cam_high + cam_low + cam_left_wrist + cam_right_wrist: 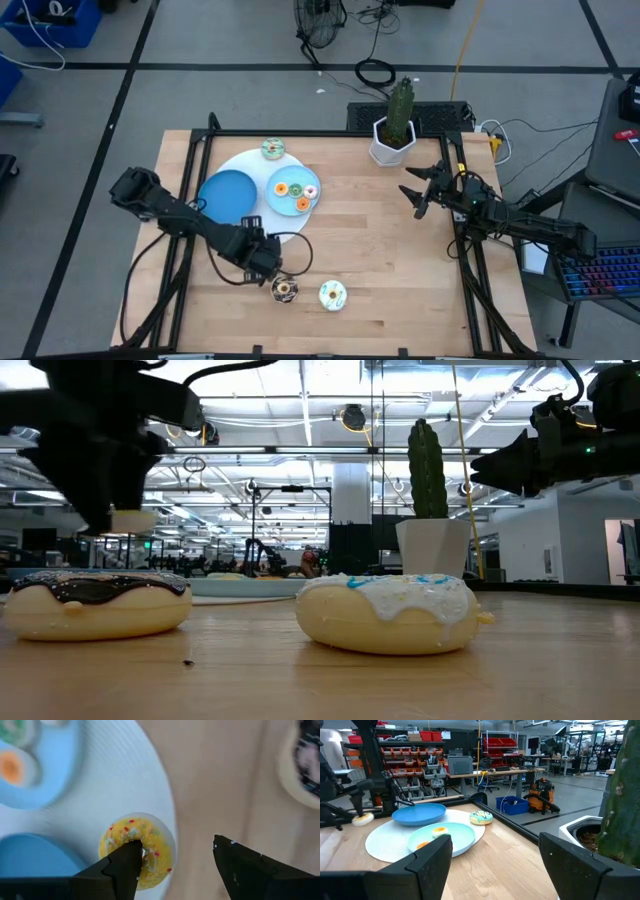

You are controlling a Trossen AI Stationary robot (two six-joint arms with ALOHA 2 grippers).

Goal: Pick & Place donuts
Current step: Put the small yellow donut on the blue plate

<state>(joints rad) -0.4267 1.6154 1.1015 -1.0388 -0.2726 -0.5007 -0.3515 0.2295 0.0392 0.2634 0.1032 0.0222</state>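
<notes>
My left gripper (pixel 175 855) points down over the near edge of the white round mat (pixel 250 165), open, with a yellow sprinkled donut (pixel 137 850) on one finger. The same donut shows pale in the low view (pixel 130 518) and in the right wrist view (pixel 362 818). A chocolate donut (pixel 284 290) and a white-iced donut (pixel 332 295) lie flat on the wood near the table's front. My right gripper (pixel 418 195) waits open and level at the right side, by the plant pot. My left gripper has one fingertip (pixel 127 860) stuck down from above into the yellow donut's hole, against the ring's inner edge (pixel 150 851). The other finger (pixel 240 865) stands well apart and touches nothing. The donut hangs on that finger, iced side up, clear of the mat.
On the mat stand a light blue plate (pixel 281 200) with four donuts and a dark blue bowl (pixel 228 195). A green-iced donut (pixel 273 150) lies at the mat's far edge. A cactus in a white pot (pixel 395 130) stands at the far right. Bare wood lies in the middle.
</notes>
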